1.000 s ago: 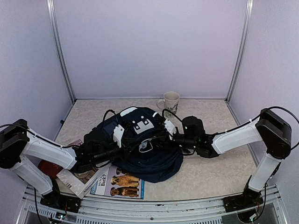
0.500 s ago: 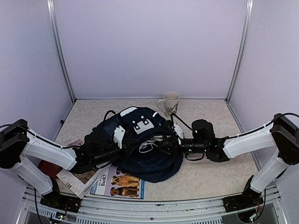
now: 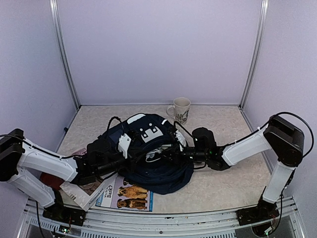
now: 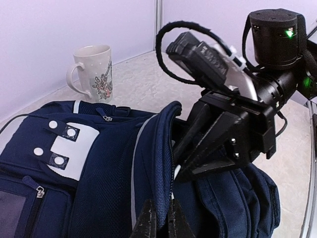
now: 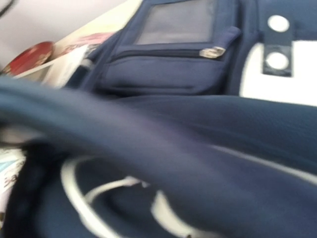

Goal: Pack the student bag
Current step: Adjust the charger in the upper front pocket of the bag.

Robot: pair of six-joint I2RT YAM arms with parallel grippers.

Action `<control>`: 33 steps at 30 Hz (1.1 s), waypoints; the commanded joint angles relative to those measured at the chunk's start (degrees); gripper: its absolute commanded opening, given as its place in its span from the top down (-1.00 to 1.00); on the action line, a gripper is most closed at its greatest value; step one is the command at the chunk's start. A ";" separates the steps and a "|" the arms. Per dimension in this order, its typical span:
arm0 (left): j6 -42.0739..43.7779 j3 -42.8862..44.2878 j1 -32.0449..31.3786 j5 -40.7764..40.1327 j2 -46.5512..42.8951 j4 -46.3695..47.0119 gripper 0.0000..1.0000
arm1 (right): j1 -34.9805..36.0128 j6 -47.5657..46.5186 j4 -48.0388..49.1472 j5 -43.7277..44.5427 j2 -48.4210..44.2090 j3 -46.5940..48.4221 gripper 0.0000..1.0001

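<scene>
The student bag lies slumped at the middle of the table, its opening rim pinched in the clenched left tool, apparently to hold the mouth up while the right tool points into the gap, its grip unreadable.

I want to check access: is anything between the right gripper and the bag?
Nothing visible does. The right gripper sits at the open rim of the bag, and the left gripper pinches that rim.
</scene>
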 commanded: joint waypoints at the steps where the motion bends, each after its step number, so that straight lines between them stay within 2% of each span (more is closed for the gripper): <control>1: 2.15 -0.39 -0.95 -2.02 -2.87 -0.65 1.00 | -1.32 4.79 6.21 2.55 5.10 2.75 0.58; 7: 1.27 -1.78 -1.34 -2.00 -4.57 1.36 1.00 | -2.89 8.69 7.13 7.18 11.25 7.73 0.69; 14: 5.70 1.59 -5.64 -2.83 -1.90 -3.40 1.00 | -4.32 9.87 1.88 9.00 14.14 12.34 0.72; 23: 7.13 3.21 -6.11 -8.42 2.65 -12.60 1.00 | -4.30 9.08 -3.15 7.28 4.55 6.03 0.66; 33: 7.60 4.71 -6.42 -6.48 8.35 -12.99 1.00 | -4.30 11.42 -10.07 7.43 -9.00 -4.56 0.58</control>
